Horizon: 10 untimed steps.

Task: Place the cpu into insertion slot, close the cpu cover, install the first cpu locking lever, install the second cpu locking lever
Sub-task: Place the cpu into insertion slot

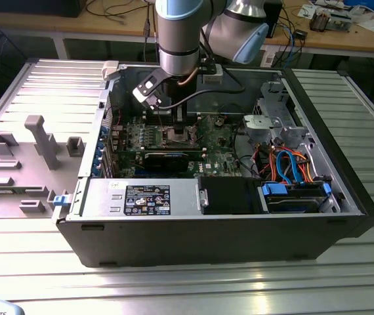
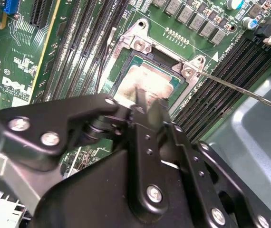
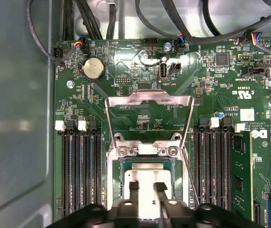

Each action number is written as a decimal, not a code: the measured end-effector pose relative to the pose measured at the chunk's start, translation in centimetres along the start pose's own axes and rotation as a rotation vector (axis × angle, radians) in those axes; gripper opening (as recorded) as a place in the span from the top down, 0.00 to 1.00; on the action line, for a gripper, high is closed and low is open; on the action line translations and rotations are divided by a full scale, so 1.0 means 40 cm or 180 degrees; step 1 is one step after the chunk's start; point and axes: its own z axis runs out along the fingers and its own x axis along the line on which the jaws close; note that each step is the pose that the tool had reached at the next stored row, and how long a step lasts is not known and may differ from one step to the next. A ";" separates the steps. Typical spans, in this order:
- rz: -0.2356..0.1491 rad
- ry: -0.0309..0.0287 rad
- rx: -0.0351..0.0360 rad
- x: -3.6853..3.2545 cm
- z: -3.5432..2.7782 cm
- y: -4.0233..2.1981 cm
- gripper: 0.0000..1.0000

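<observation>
First wrist view: hand [image 3: 147,186] over cpu [image 3: 147,176].

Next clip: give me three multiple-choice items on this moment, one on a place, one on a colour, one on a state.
1. The gripper is: A over the cpu; B over the drives; C outside the case.
2. The board is: A blue; B green; C red.
3. The cover is: A shut on the cpu; B swung open; C off the board.
Answers: 1 A, both wrist views show it at the cpu in the socket. 2 B, its surface is green. 3 B, the frame lies back beyond the socket, leaving the cpu bare.
</observation>
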 end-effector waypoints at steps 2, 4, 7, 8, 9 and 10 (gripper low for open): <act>0.0000 0.0000 0.0000 0.000 0.000 0.000 0.83; 0.0000 0.0000 0.0000 0.000 0.000 0.000 0.89; 0.0000 0.0000 0.0000 0.000 0.000 0.000 0.89; 0.0000 0.0000 0.0000 0.000 0.000 0.000 0.89; 0.0000 0.0000 0.0000 0.000 0.000 0.000 0.89; 0.0000 0.0000 0.0000 0.000 -0.001 0.000 0.89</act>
